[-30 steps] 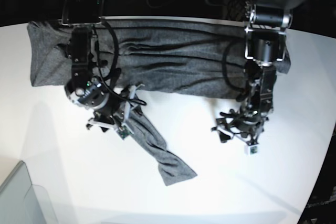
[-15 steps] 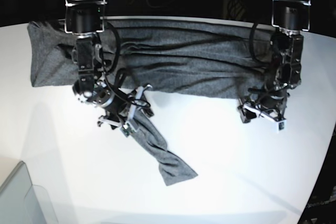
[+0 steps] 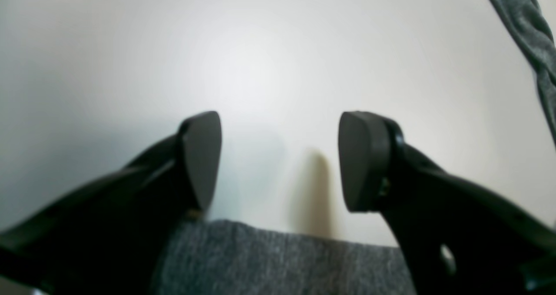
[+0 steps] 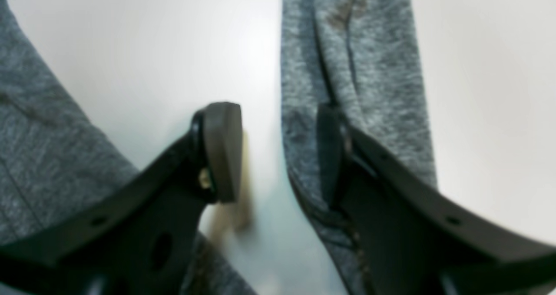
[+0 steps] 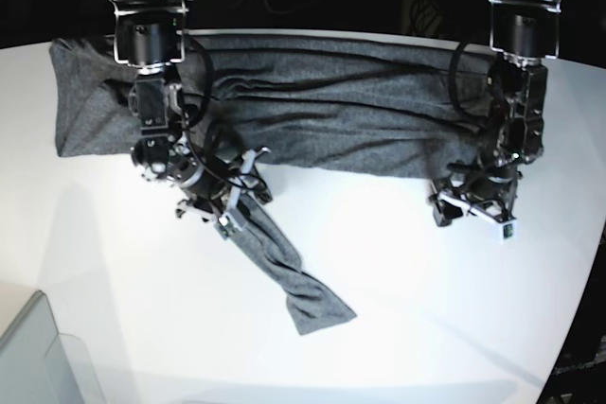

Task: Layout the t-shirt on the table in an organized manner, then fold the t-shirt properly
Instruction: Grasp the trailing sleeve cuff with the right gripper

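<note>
Right hand [image 4: 278, 151] is parked at the top of that stray strip of the t-shirt [image 5: 312, 101], jaws apart, one finger hovering over the grey knit and the other over bare worktop [image 5: 407, 290] just beside the strip's edge. So the cloth edge sits between the two fingers, but nothing is pinched yet as far as I can see.

Left hand [image 3: 278, 160] is also apart, with nothing between its fingers. It hovers over white worktop right at the shirt's near hem, and in its wrist view the grey fabric only shows under the wrist, behind the fingertips, and in the top right corner.

Where the shirt is: bunched into a long wrinkled band across the far side of the worktop, with one narrow tail (sleeve or a twisted corner, can't tell which) trailing out toward the near side from under the right hand.

My read is we're in the laying-out part, no folding yet. Next move probably calls for the right hand to pinch the strip and draw it outward to untwist it, while the left gets hold of the hem so the body can be spread flat. Grabbing only one layer is the tricky bit, imo.
</note>
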